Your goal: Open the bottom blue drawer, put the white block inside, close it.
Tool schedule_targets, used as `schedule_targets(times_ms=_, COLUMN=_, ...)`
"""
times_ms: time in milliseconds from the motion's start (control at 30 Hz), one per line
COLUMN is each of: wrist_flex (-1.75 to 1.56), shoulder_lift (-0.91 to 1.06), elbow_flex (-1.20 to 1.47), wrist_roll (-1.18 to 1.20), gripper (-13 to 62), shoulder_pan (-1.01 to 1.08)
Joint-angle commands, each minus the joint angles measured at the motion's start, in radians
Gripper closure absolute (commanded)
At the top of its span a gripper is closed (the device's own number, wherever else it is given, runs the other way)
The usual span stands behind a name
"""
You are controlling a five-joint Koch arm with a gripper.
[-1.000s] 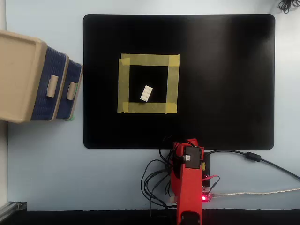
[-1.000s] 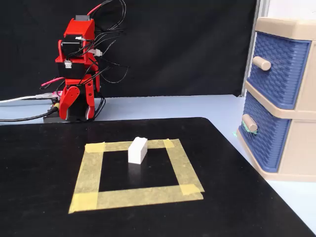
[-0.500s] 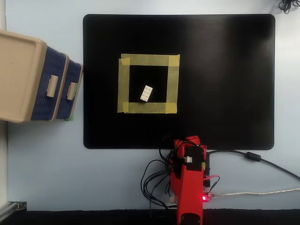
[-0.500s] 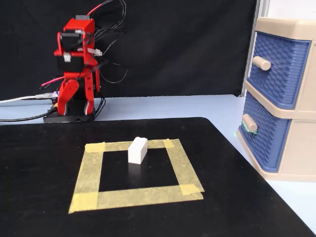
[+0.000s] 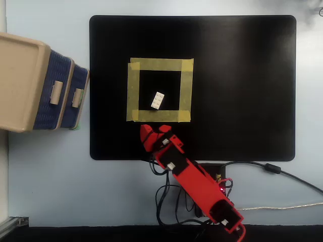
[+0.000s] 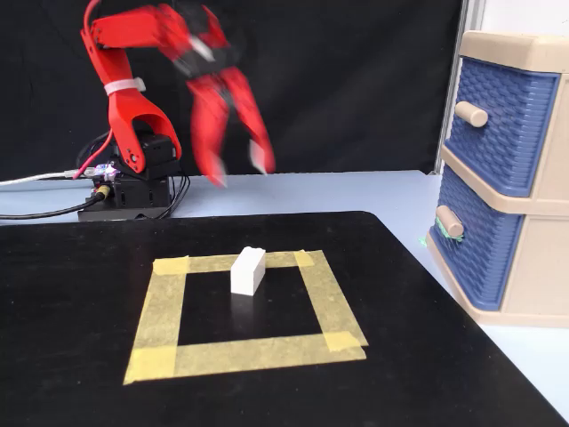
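1. In the overhead view the white block (image 5: 158, 100) lies on the black mat (image 5: 242, 75), inside the yellow tape square (image 5: 160, 65), slightly toward the square's 6 o'clock side.
2. The jaws (image 6: 238, 173) hang in the air with their tips spread apart and nothing between them; the fixed view blurs them, so the exact gap is unclear.
3. From the jaws in the overhead view, the block sits at about 12 o'clock, near but apart, with the tape's lower strip between them.
4. The block's long axis runs roughly from 1 o'clock to 7 o'clock in the overhead view, tilted a little off the tape's sides.
5. The bottom blue drawer (image 6: 476, 240) looks closed, its knob (image 6: 449, 221) facing the mat; in the overhead view the drawer unit (image 5: 30, 83) stands on the bench (image 5: 50, 176) at about 10 o'clock from the jaws, well apart.
6. By my judgement the drawer must be pulled first, so the knob at 10 o'clock matters before the block.
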Motion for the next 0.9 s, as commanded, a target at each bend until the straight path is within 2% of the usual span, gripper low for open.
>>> schedule_targets(times_ms=0, wrist_flex=-0.416, shoulder_lift=-0.092, elbow_flex=0.020, wrist_roll=-0.359, gripper=15.6, shoulder_pan=-0.077)
schedule_targets(times_ms=67, wrist_flex=-0.790, shoulder_lift=-0.219, elbow_flex=0.083, wrist_roll=-0.443, gripper=15.6, shoulder_pan=-0.081)
schedule_targets(times_ms=200, wrist_flex=-1.448, shoulder_lift=-0.469, elbow_flex=0.158, wrist_roll=-0.445, gripper=15.5, shoulder_pan=-0.083)
schedule_targets(times_ms=333, wrist_flex=-1.845, shoulder_lift=-0.701, elbow_flex=0.124, wrist_roll=-0.443, gripper=15.5, shoulder_pan=-0.084)
schedule_targets(times_ms=433, wrist_flex=-1.951, shoulder_lift=-0.831, elbow_flex=0.006, wrist_roll=-0.442, gripper=15.6, shoulder_pan=-0.094)
schedule_targets(times_ms=600, wrist_flex=-1.950, shoulder_lift=-0.996, elbow_flex=-0.224, wrist_roll=-0.440, gripper=15.7, shoulder_pan=-0.149)
schedule_targets(times_ms=867, wrist_flex=-1.910, shoulder_lift=-1.094, elbow_flex=-0.390, wrist_roll=-0.436, gripper=16.9, shoulder_pan=-0.186)
